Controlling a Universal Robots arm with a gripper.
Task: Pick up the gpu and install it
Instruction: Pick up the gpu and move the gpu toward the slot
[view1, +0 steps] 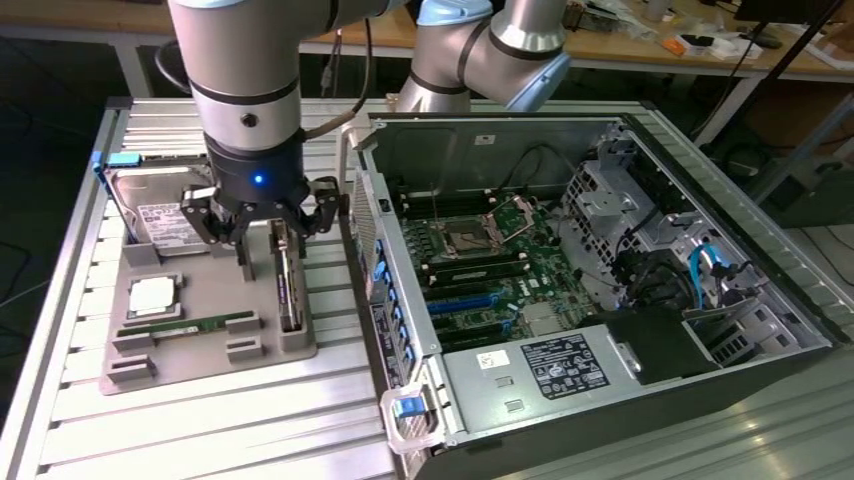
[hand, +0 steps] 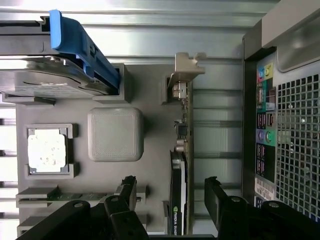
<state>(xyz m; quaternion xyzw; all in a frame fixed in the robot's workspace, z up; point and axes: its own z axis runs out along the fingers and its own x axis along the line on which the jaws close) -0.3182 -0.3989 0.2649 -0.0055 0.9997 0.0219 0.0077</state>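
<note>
hand (hand: 170, 181) open, black fingers (hand: 127, 192) astride gpu (hand: 179, 135) | thin card on edge, silver bracket (hand: 186, 70) | grey moulded tray (hand: 150, 165)

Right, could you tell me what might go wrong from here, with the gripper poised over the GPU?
1. The GPU stands on its thin edge in the gray fixture tray. The open gripper straddles it, so an off-centre close could tilt or jam it.
2. One finger sits near the RAM stick and might clip it.
3. The computer case wall stands close beside the tray, so the lifted card could strike it.
</note>
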